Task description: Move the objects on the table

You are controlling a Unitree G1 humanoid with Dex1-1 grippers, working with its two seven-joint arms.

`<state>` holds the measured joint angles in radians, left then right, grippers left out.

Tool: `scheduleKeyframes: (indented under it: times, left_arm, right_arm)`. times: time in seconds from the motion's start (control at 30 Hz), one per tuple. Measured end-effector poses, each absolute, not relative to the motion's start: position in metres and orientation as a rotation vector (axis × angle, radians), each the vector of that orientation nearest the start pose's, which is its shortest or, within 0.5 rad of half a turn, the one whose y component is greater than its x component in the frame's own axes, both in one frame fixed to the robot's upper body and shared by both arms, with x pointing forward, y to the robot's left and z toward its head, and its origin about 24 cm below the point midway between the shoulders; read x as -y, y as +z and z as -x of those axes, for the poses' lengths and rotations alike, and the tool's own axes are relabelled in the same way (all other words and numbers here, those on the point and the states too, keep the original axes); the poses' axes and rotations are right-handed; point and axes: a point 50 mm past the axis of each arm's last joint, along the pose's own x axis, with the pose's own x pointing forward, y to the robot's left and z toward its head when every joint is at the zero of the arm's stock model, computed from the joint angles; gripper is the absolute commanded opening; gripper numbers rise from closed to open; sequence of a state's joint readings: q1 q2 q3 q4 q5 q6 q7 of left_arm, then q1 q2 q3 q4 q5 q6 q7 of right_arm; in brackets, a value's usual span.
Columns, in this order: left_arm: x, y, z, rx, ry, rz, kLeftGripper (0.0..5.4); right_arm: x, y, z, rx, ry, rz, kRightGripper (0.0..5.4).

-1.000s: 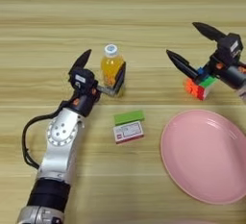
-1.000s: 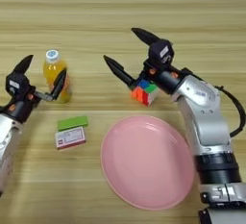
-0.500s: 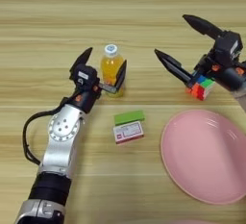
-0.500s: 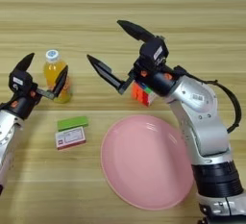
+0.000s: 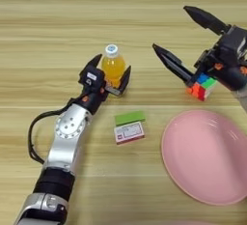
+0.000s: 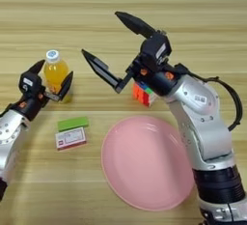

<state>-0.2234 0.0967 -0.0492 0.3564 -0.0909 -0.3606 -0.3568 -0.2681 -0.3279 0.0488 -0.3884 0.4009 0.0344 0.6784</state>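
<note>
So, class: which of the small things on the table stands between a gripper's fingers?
The orange-juice bottle: the left gripper brackets it. Cube, block and box lie free.

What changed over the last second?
The right end effector, wide open, has swung toward the robot's left, away from the puzzle cube, which lies where it was. The left end effector still brackets the juice bottle. Green block, white-and-red box and pink plate are unmoved.

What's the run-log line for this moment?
left claw: open around juice bottle | right claw: open, above cube | green block, box, plate: on table
</note>
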Motion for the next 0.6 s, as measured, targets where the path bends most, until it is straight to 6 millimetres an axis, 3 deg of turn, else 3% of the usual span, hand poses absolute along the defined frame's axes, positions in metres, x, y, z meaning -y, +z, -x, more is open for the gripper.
scheduleKeyframes:
  times: [0.37, 0.6]
  left_arm:
    - [-0.1276, 0.0510, -0.2865, 0.218, -0.437, -0.051, 3.49]
    - [-0.1262, 0.0514, -0.2864, 0.220, -0.445, -0.051, 3.42]
  right_arm:
    - [0.1252, 0.1911, -0.2469, 0.580, 0.915, 0.110, 5.40]
    - [0.1250, 0.1905, -0.2476, 0.580, 0.913, 0.091, 5.40]
